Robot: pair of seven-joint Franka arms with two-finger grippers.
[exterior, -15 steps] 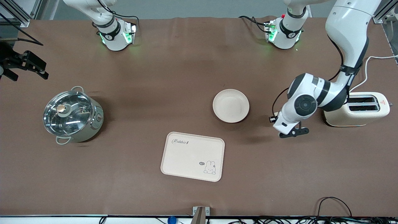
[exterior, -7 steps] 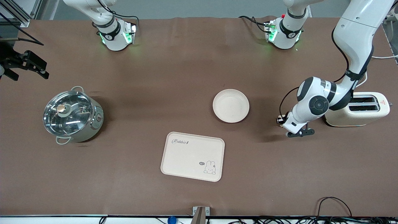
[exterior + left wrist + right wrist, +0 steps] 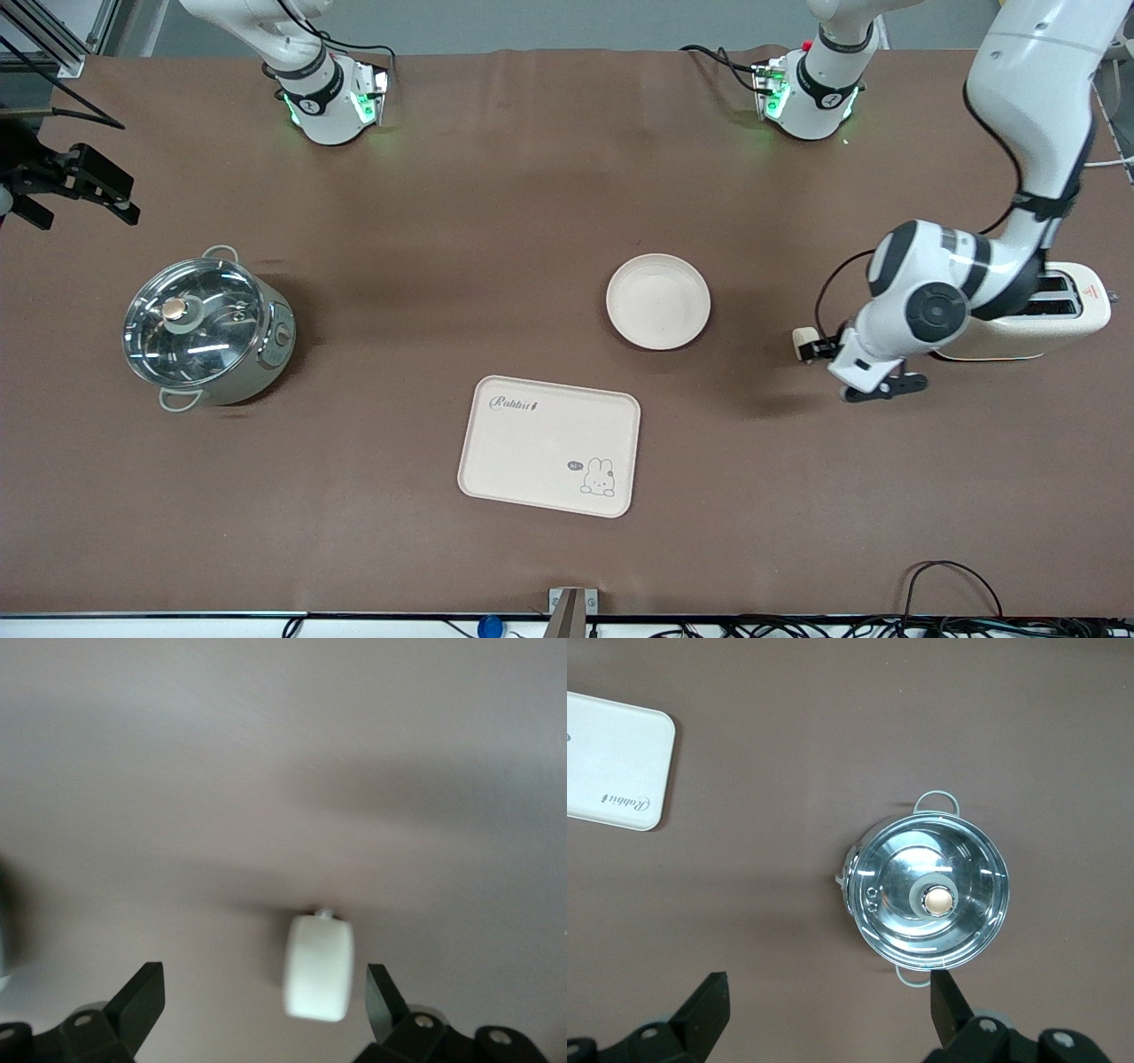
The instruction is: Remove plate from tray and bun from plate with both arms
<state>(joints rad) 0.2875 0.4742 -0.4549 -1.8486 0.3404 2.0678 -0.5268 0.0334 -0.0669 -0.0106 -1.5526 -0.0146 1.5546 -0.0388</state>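
Note:
The cream plate lies empty on the brown table near the middle. The bun, a small pale lump, lies on the table between the plate and the toaster. My left gripper hangs low beside the bun, on the toaster's side of it. In the left wrist view the left gripper is open and empty, with the bun on the table ahead, closer to one finger. My right gripper waits high at the right arm's end of the table. In its wrist view the right gripper is open and empty.
A steel pot with a glass lid stands toward the right arm's end and shows in the right wrist view. The rabbit tray lies nearer the front camera than the plate. A cream toaster stands at the left arm's end.
My left arm has swung toward the toaster, and its gripper has opened; more of the bun now shows. The right arm has not moved.

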